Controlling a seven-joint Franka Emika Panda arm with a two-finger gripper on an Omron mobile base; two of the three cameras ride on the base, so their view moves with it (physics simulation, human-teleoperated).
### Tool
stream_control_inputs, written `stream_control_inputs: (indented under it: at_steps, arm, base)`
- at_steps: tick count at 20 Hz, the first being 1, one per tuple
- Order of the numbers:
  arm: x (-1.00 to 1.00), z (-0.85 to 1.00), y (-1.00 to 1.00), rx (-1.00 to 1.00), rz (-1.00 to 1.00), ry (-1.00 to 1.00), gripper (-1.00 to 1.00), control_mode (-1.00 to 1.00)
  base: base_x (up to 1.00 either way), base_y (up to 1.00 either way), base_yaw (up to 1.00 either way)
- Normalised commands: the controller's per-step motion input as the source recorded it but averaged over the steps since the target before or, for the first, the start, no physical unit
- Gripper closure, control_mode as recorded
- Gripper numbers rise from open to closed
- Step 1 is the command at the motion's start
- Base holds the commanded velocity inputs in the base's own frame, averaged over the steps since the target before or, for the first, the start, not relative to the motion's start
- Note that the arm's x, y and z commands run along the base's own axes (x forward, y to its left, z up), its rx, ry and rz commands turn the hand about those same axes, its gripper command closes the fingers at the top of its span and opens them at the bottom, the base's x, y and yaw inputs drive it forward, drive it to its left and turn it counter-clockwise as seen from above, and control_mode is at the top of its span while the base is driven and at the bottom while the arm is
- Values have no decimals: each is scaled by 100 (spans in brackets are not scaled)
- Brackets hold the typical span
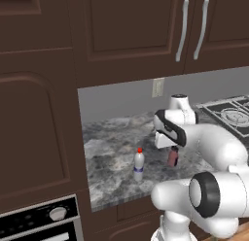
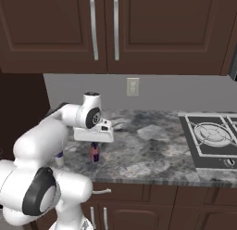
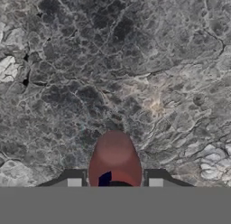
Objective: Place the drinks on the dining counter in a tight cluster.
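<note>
My gripper (image 1: 172, 153) points down over the grey marbled wall counter (image 1: 112, 138) and is shut on a short pinkish-red bottle (image 1: 172, 160). The right base view shows the same bottle (image 2: 95, 154) upright under the gripper (image 2: 94, 146), at or just above the stone. From the hand view, the bottle's rounded top (image 3: 114, 157) sits between the fingers of the gripper (image 3: 115, 183). A clear bottle (image 1: 139, 165) with a red cap and blue label stands to the left, partly hidden behind my arm in the right base view (image 2: 59, 159). The dining counter is out of view.
A cooktop (image 2: 210, 136) lies at the counter's right end (image 1: 231, 112). A wall outlet (image 2: 133, 87) sits on the backsplash, under dark upper cabinets (image 2: 106, 29). A tall dark cabinet (image 1: 36, 113) with an oven panel (image 1: 41, 220) bounds the counter's left side.
</note>
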Motion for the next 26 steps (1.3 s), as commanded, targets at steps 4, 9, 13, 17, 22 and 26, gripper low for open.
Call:
stream_control_inputs:
  at_steps: [4, 9, 13, 17, 22, 26]
  arm:
    - [-87, 43, -44, 0, 0, -10, 100, -100]
    - [-48, 42, -32, 0, 0, -1, 100, -100]
    - [-73, 66, -4, 0, 0, -12, 100, -100]
    - [-94, 79, 0, 0, 0, -21, 100, -100]
    - [-79, 76, 0, 0, 0, -21, 100, -100]
    - [-51, 65, 14, 0, 0, -18, 100, -100]
  base:
    - [0, 0, 0]
    - [0, 0, 0]
    - [0, 0, 0]
    - [0, 0, 0]
    - [0, 0, 0]
    - [0, 0, 0]
